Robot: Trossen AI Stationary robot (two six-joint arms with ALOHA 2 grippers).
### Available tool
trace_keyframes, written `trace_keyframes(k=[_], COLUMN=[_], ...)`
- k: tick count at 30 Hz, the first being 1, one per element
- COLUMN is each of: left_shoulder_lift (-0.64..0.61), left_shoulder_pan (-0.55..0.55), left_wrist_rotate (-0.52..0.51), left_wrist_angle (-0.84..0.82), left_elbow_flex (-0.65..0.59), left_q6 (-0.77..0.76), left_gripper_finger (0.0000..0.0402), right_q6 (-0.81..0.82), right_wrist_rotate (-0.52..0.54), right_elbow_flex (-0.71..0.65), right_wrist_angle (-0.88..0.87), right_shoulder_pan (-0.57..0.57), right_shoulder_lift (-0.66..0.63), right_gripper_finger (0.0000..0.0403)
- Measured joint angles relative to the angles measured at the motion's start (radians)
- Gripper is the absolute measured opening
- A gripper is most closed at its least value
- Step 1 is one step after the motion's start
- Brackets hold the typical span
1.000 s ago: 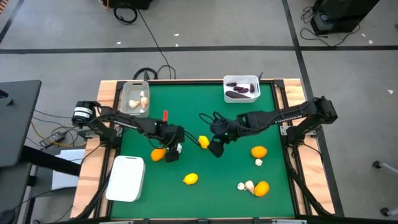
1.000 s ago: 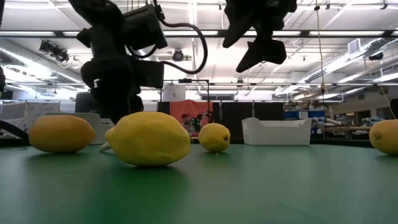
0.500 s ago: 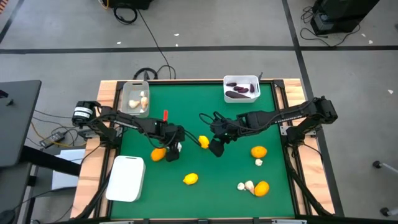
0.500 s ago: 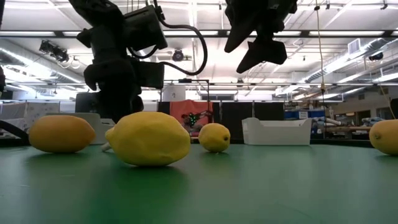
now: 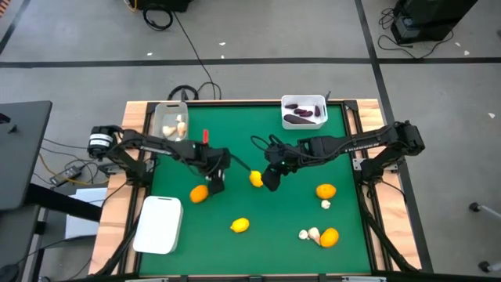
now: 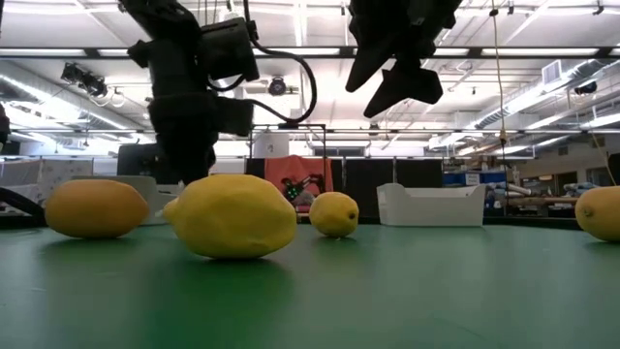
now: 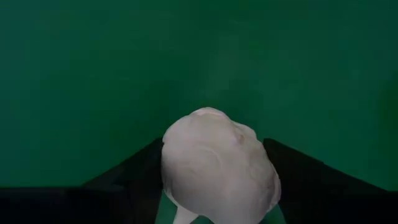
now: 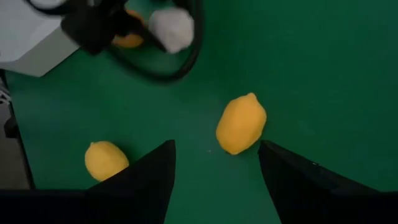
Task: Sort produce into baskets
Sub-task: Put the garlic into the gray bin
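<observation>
Between the fingers of the left gripper (image 7: pixel 214 208) sat an off-white garlic bulb (image 7: pixel 217 165), clenched and lifted clear of the green tabletop (image 5: pixel 258 207), probably so it could be carried to the translucent basket (image 5: pixel 170 124) behind that gripper, where other bulbs already lay. An orange fruit (image 5: pixel 200 193) rested just beside and below it. The right gripper (image 8: pixel 214 186) hovered with its jaws apart and empty, a yellow lemon (image 8: pixel 241 123) directly ahead on the felt, seemingly lined up for the next grasp. Beyond it, the white basket (image 5: pixel 304 111) held the dark eggplant pieces (image 5: pixel 304 119).
</observation>
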Motion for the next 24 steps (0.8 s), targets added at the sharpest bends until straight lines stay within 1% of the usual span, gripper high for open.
trace_keyframes(k=[2, 4, 7, 11, 14, 18, 22, 24], left_shoulder_lift=[-0.022, -0.051, -0.106, -0.177, -0.223, -0.248, -0.25, -0.25], left_shoulder_pan=[0.046, 0.096, 0.182, 0.333, 0.454, 0.595, 0.71, 0.756], left_wrist_rotate=[-0.036, -0.08, -0.143, -0.205, -0.208, -0.209, -0.22, -0.238], left_wrist_angle=[-0.056, -0.096, -0.128, -0.166, -0.176, -0.195, -0.223, -0.249], left_elbow_flex=[0.019, 0.036, 0.058, 0.065, 0.064, 0.062, 0.062, 0.062], left_q6=[0.032, 0.073, 0.129, 0.166, 0.209, 0.242, 0.227, 0.192], left_gripper_finger=[0.0273, 0.0273, 0.0261, 0.0249, 0.025, 0.0253, 0.0254, 0.0255], right_q6=[-0.004, -0.01, -0.015, -0.019, -0.029, -0.049, -0.06, -0.071], right_wrist_rotate=[-0.003, -0.005, -0.007, -0.007, -0.007, -0.007, 0.0, 0.0], right_elbow_flex=[0.0, 0.0, 0.0, 0.0, 0.0, 0.0, 0.0, 0.0], right_wrist_angle=[0.0, 0.0, 0.0, -0.003, -0.006, -0.007, -0.008, -0.008], right_shoulder_pan=[-0.006, -0.012, -0.02, -0.028, -0.038, -0.065, -0.094, -0.107], right_shoulder_lift=[0.0, 0.0, 0.0, 0.0, 0.0, 0.0, 0.0, 0.0], right_gripper_finger=[0.024, 0.024, 0.024, 0.024, 0.024, 0.0239, 0.0239, 0.0239])
